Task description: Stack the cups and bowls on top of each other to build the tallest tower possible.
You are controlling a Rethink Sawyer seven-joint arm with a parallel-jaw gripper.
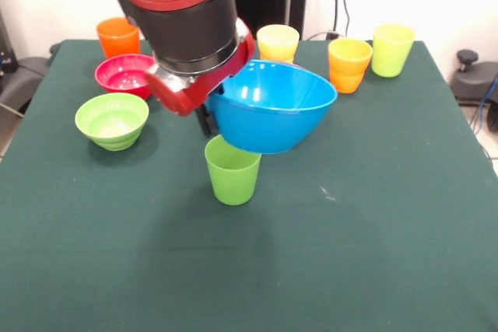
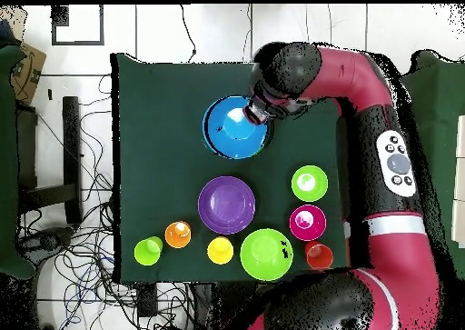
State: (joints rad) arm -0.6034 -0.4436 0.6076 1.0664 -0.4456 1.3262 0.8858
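Note:
My gripper (image 1: pixel 208 117) is shut on the rim of the large blue bowl (image 1: pixel 272 106) and holds it tilted just over the green cup (image 1: pixel 232 172), which stands upright mid-table. I cannot tell whether bowl and cup touch. In the overhead view the gripper (image 2: pixel 255 115) sits at the blue bowl's (image 2: pixel 232 130) rim and the green cup is hidden beneath it. Nothing is stacked elsewhere.
Near the robot stand a small lime green bowl (image 1: pixel 113 120), a small red bowl (image 1: pixel 124 74), and orange (image 1: pixel 117 36), pale yellow (image 1: pixel 278 42), orange-yellow (image 1: pixel 348 64) and yellow-green (image 1: pixel 391 49) cups. The overhead view shows the purple bowl (image 2: pixel 226 205) and the large lime green bowl (image 2: pixel 266 254).

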